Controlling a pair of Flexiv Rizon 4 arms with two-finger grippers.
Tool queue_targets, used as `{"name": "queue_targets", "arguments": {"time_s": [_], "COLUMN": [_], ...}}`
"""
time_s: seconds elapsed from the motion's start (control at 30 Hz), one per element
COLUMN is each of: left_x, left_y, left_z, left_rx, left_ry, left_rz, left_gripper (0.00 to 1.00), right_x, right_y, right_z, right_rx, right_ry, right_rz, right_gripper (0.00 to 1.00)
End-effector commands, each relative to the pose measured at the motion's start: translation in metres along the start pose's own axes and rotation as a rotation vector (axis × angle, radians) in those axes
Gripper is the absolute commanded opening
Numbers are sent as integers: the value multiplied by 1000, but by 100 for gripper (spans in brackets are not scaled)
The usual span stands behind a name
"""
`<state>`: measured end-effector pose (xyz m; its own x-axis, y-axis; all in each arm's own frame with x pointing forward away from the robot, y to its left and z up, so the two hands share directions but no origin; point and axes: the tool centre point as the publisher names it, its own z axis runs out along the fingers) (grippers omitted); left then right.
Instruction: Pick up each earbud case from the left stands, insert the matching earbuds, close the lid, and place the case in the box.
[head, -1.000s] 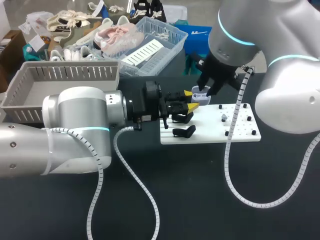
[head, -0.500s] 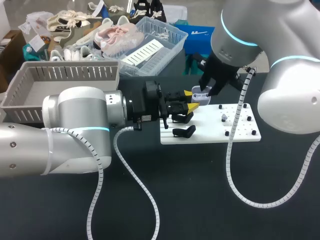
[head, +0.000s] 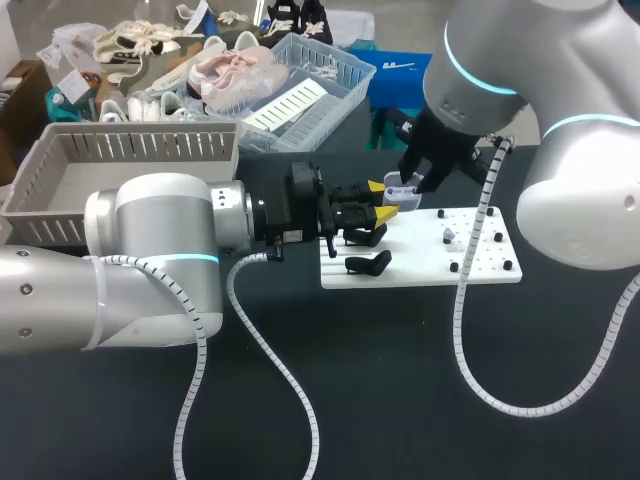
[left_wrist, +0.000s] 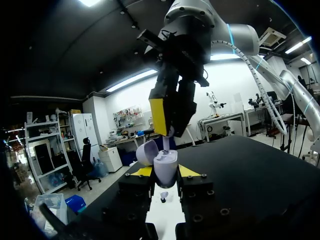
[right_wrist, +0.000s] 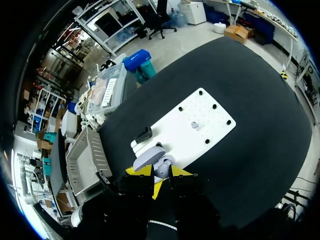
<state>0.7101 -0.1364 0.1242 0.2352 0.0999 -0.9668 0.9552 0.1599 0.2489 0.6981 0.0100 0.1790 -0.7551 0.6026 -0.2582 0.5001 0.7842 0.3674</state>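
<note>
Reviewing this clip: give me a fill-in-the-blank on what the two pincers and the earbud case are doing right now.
1. The left pincer is shut on the lavender earbud case, whose lid is ____.
2. The right pincer hangs directly ____ the case.
3. The case is held over the edge of a ____ board with black pegs.
4. In the head view, the grey box stands to the board's ____.

Missing words: open; above; white; left.

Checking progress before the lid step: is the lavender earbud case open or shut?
Open: the lid is tipped back beside the case body gripped by the left gripper.
</note>
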Motion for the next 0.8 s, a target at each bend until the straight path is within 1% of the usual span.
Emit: {"name": "queue_targets", "arguments": {"time_s": [0.03, 0.6, 0.63, 0.67, 0.7, 0.73, 0.8], "left_x": [0, 0, 0, 0, 0, 0, 0], "left_y": [0, 0, 0, 0, 0, 0, 0], "left_z": [0, 0, 0, 0, 0, 0, 0], "left_rx": [-4, -4, -4, -4, -4, -4, -4], "left_ry": [-1, -1, -1, -1, -1, -1, -1], "left_rz": [1, 1, 1, 1, 1, 1, 1], "left_gripper": [0, 0, 0, 0, 0, 0, 0], "right_x": [-1, 2, 2, 3, 4, 3, 4], "right_y": [1, 2, 3, 3, 2, 2, 0], "right_z": [2, 9, 9, 8, 6, 6, 3], "right_rx": [-4, -18, -19, -21, -23, -24, -29], "right_ry": [-1, 18, 16, 15, 11, 10, 3], "right_rz": [-2, -13, -20, -19, -19, -19, -20], "right_gripper": [0, 0, 6, 45, 96, 100, 100]}}
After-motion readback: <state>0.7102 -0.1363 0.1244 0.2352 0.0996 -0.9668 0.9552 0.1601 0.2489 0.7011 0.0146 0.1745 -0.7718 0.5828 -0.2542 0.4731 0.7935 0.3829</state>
